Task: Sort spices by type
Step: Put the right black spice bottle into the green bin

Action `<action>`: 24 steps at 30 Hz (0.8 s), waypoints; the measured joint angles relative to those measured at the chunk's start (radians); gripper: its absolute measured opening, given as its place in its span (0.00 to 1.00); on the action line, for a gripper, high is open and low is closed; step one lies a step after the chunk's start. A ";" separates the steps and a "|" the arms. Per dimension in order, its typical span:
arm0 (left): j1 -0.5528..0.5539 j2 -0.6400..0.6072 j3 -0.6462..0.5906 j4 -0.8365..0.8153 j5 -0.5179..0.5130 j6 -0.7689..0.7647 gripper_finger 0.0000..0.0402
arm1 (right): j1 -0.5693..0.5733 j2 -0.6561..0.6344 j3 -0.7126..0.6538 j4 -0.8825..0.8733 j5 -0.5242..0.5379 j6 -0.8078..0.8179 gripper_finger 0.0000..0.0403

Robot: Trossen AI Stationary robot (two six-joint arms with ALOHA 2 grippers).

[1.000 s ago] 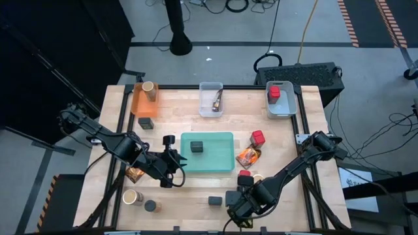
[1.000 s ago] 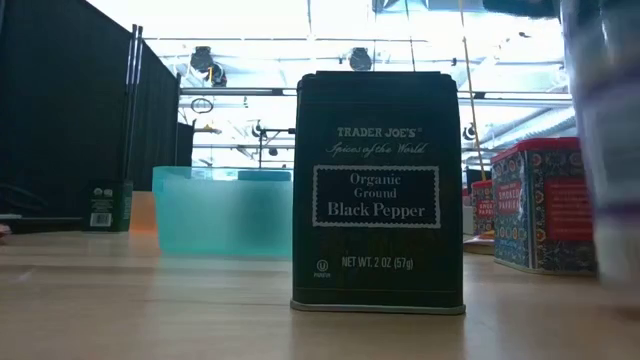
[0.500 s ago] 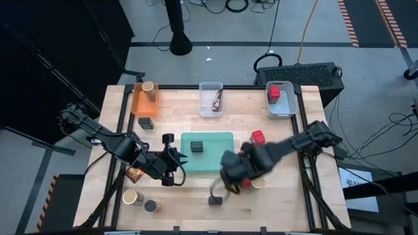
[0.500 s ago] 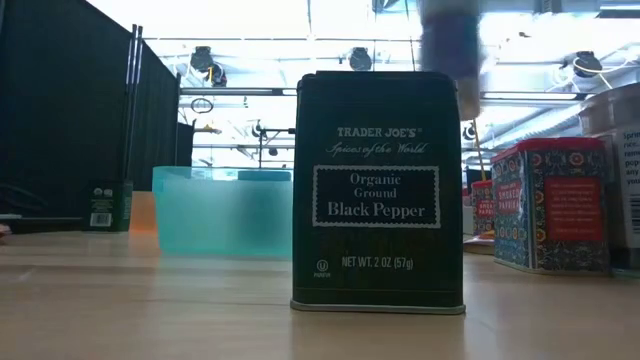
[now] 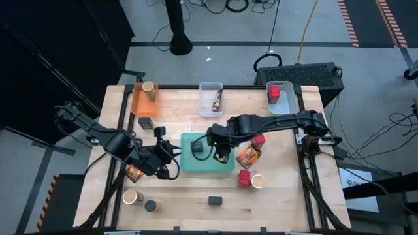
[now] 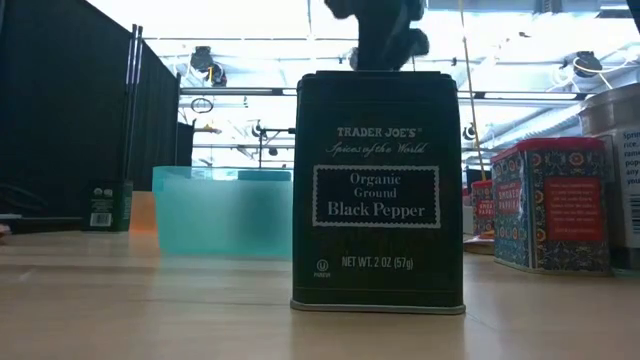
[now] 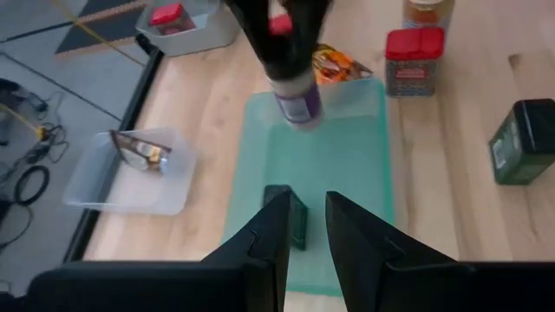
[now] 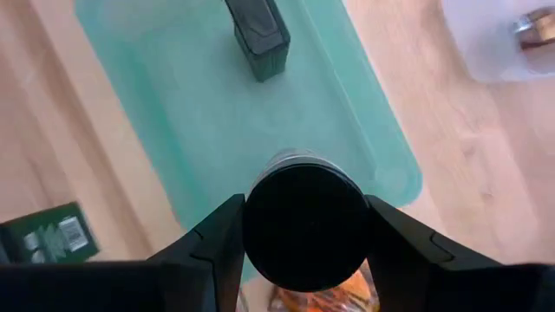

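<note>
Right wrist view: hand point(image 8: 305, 227) grips jar point(image 8: 305, 217).

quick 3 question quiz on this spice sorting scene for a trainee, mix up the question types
1. True or false: the right gripper holds a dark-capped jar over the teal tray.
2. Which bin holds the red cube? A: orange bin. B: clear bin. C: blue bin.
3. Short answer: what already rests on the teal tray?

Key
1. True.
2. C, the blue bin.
3. One dark block.
</note>
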 joint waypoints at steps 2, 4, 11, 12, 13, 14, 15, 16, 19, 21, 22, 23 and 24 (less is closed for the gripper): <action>-0.007 -0.015 0.000 -0.008 -0.029 -0.007 0.20 | -0.010 0.001 -0.042 0.054 -0.002 0.000 0.43; -0.014 -0.026 0.000 -0.019 -0.046 -0.007 0.20 | -0.013 0.001 -0.083 0.093 -0.010 -0.003 0.43; -0.021 -0.034 0.000 -0.024 -0.069 -0.006 0.20 | -0.011 0.000 -0.184 0.158 -0.020 -0.007 0.43; -0.021 -0.034 0.000 -0.023 -0.072 -0.007 0.20 | -0.011 0.000 -0.193 0.161 -0.017 -0.007 0.43; -0.021 -0.034 0.000 -0.023 -0.072 -0.006 0.20 | -0.011 0.000 -0.203 0.168 -0.012 -0.008 0.43; -0.021 -0.034 0.000 -0.023 -0.072 -0.006 0.20 | -0.011 0.000 -0.215 0.177 -0.005 -0.010 0.43; -0.021 -0.034 0.000 -0.024 -0.072 -0.006 0.20 | -0.012 0.000 -0.225 0.190 0.004 -0.013 0.43; -0.021 -0.034 0.000 -0.024 -0.072 -0.006 0.20 | -0.013 0.000 -0.235 0.202 0.011 -0.017 0.43; -0.021 -0.034 0.000 -0.032 -0.076 -0.007 0.20 | -0.019 0.000 -0.258 0.224 0.011 -0.035 0.43; -0.021 -0.034 0.000 -0.039 -0.077 -0.007 0.20 | -0.023 0.000 -0.270 0.247 0.013 -0.039 0.43; -0.021 -0.034 0.000 -0.039 -0.078 -0.007 0.20 | -0.026 0.000 -0.273 0.247 0.013 -0.042 0.43; -0.021 -0.034 0.000 -0.039 -0.079 -0.007 0.20 | -0.029 0.000 -0.278 0.244 0.013 -0.045 0.43; -0.021 -0.034 0.000 -0.039 -0.079 -0.007 0.20 | -0.032 0.000 -0.283 0.242 0.014 -0.051 0.43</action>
